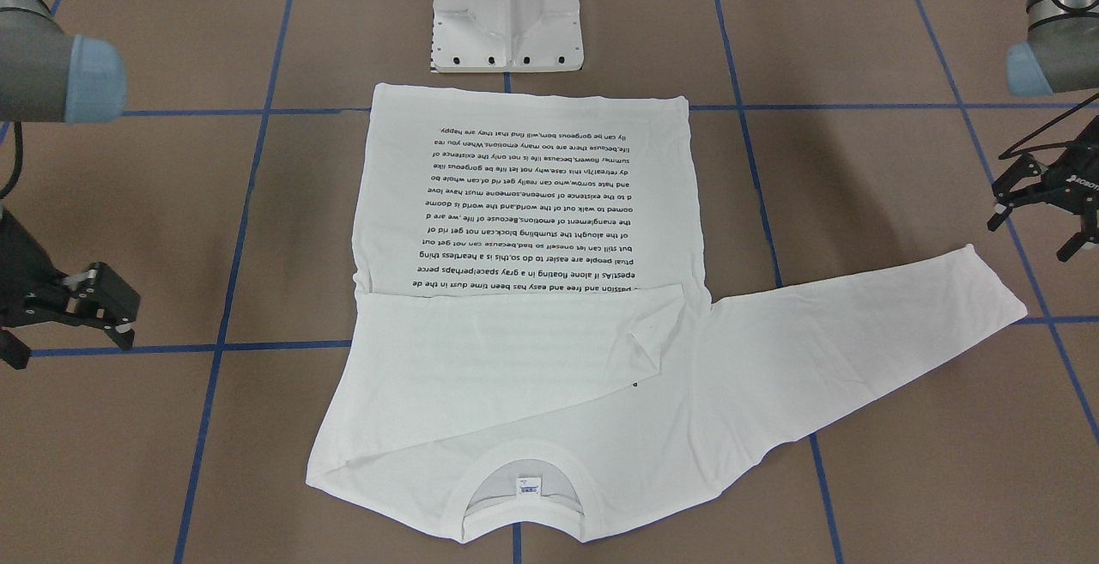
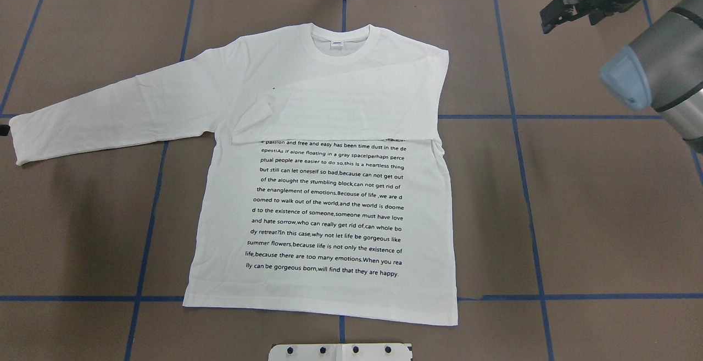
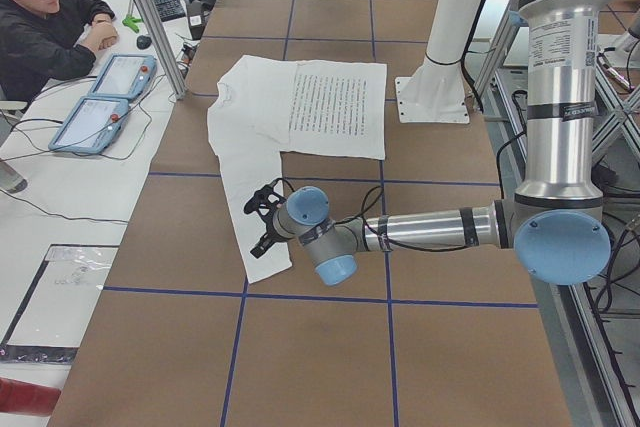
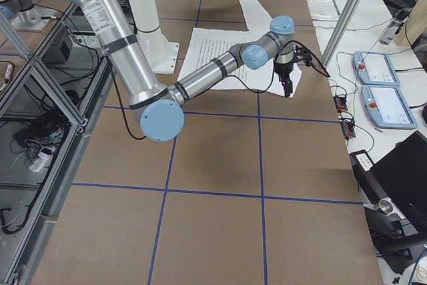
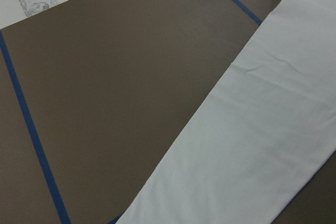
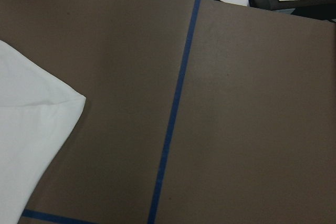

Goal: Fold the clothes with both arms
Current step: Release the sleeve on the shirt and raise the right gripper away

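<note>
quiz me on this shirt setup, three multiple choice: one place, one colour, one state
1. The collar of the T-shirt lies: A on the side away from the white pedestal base; B beside the base; C under a sleeve.
2. The tape lines on the table are: A red; B blue; C yellow.
3. One sleeve is stretched out; the other sleeve is: A rolled up; B hanging off the table; C folded over the chest.

A, the hem, not the collar, faces the base. B, the grid is blue in every view. C, it lies flat above the print.
</note>
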Robot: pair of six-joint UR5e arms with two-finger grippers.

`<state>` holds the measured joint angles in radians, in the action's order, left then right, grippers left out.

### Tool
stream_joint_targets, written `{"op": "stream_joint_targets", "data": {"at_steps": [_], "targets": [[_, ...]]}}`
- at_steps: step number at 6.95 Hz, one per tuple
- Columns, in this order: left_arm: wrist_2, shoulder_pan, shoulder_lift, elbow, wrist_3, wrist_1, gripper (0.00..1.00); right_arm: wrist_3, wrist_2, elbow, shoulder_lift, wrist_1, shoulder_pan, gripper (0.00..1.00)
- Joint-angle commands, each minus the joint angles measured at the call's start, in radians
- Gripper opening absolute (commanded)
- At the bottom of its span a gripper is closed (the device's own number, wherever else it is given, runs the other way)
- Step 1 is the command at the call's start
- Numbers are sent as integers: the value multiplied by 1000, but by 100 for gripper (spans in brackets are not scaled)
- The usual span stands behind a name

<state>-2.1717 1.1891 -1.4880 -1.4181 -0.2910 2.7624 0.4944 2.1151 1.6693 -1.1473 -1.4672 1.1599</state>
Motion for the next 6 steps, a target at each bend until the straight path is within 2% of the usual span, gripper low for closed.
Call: {"op": "stream_joint_targets", "data": {"at_steps": [1,2,5,6], "targets": [[82,-72,25,42,-2,33,100,-89,85,27,-89,28,70,100],[131,-97,25,59,-2,33,100,-89,85,29,-89,28,70,100],[188,-160,19,90,-1,33,99,-89,80,29,-97,28,70,100],[188,-164,17,96,0,33,95,-88,80,29,-98,28,70,100]]}}
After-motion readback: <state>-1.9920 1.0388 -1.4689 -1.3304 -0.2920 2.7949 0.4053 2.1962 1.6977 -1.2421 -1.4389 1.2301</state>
